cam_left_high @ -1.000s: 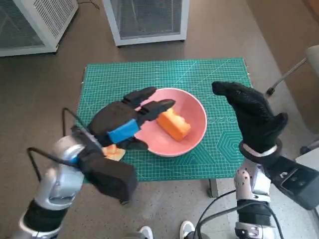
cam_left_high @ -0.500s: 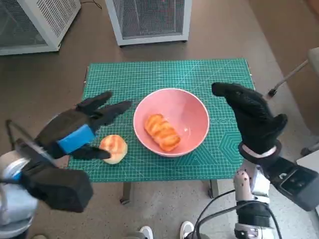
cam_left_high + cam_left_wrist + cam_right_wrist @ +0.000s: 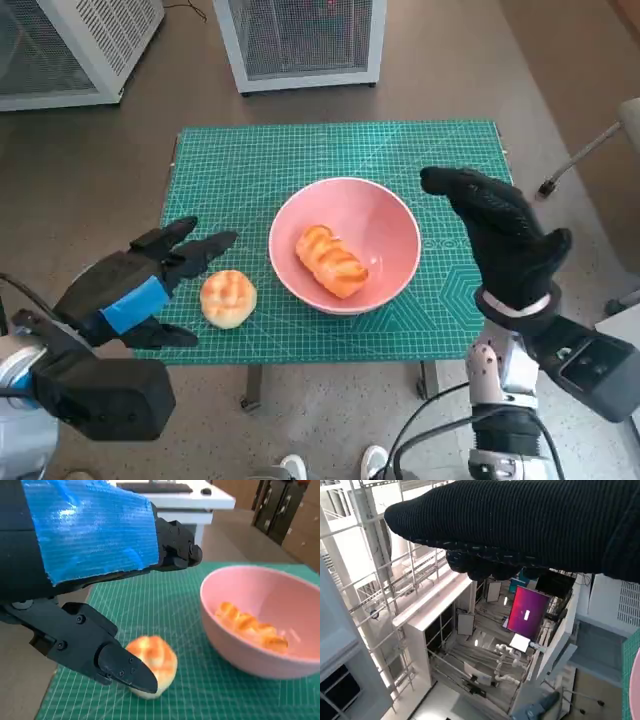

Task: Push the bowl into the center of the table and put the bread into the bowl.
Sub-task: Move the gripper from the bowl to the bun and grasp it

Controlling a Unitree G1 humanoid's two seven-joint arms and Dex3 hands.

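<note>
A pink bowl (image 3: 385,225) stands near the middle of the green cutting mat (image 3: 260,160), and a long orange bread (image 3: 333,262) lies inside it. A round bun (image 3: 228,298) sits on the mat just left of the bowl. My left hand (image 3: 135,283) hovers over the mat's left edge beside the bun, fingers spread, holding nothing. In the left wrist view the bun (image 3: 152,662) lies under the black fingers (image 3: 122,666), with the bowl (image 3: 250,650) beyond. My right hand (image 3: 505,235) is raised upright over the mat's right edge, empty.
Two white mesh-fronted cabinets (image 3: 300,40) stand on the floor beyond the table. A chair leg (image 3: 585,155) shows at the far right. The right wrist view points upward at a building interior past the glove (image 3: 520,525).
My left hand let go of the long bread in the bowl and drew back left and toward me, uncovering the round bun. The right hand barely moved.
</note>
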